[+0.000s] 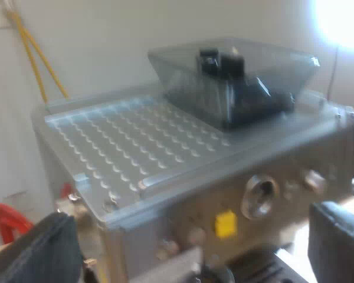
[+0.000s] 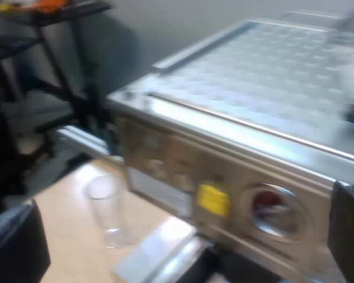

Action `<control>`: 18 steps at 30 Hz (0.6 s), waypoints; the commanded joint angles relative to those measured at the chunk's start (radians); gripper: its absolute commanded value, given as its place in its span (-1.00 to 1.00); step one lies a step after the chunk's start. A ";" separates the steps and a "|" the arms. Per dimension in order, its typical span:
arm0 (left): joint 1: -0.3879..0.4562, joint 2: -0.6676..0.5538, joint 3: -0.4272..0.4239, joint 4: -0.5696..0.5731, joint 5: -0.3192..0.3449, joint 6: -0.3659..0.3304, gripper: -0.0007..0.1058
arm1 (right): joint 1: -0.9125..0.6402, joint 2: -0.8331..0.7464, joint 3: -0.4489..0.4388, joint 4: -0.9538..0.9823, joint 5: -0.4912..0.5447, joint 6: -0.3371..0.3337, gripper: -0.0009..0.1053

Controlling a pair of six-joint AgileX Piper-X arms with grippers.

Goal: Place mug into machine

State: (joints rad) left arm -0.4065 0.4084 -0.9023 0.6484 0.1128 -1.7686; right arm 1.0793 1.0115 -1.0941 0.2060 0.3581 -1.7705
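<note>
Left gripper wide open, empty, facing upper front edge of espresso machine; bean hopper on machine top beyond. Right gripper wide open, empty, near machine front by yellow label; measuring glass upright on tabletop just beside machine front.

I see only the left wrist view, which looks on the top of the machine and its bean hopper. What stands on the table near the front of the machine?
Observer: A clear glass stands upright on the wooden table, close to the front corner of the machine.
Operator: Is there something inside it?
Observer: It looks empty.
Operator: And the right tool, how is it?
Observer: The right tool is open, its fingers wide apart and holding nothing, and it faces the machine's front panel.
</note>
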 commanded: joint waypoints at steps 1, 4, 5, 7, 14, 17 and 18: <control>0.003 0.029 -0.037 0.003 -0.038 -0.015 0.51 | -0.074 -0.094 -0.007 0.153 0.057 -0.011 0.99; 0.027 0.092 -0.109 0.037 -0.065 -0.015 0.51 | -0.197 -0.185 -0.007 0.294 0.057 -0.001 0.99; 0.070 0.133 -0.135 0.056 -0.065 -0.015 0.51 | -0.197 -0.185 -0.007 0.294 0.057 -0.001 0.99; 0.127 0.161 -0.160 0.078 -0.063 -0.015 0.51 | -0.336 -0.238 -0.008 0.386 0.009 0.001 0.99; 0.372 0.181 -0.166 0.137 0.019 0.005 0.51 | -0.716 -0.290 -0.008 0.558 -0.237 0.001 0.99; 0.419 0.177 -0.166 0.170 0.017 0.016 0.51 | -0.890 -0.291 -0.008 0.616 -0.341 0.001 0.99; 0.419 0.175 -0.166 0.177 0.017 0.016 0.51 | -0.944 -0.291 -0.005 0.632 -0.358 -0.002 0.99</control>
State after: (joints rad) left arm 0.0124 0.5902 -1.0635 0.8241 0.1228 -1.7513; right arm 0.2202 0.7298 -1.0945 0.8234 0.0213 -1.7655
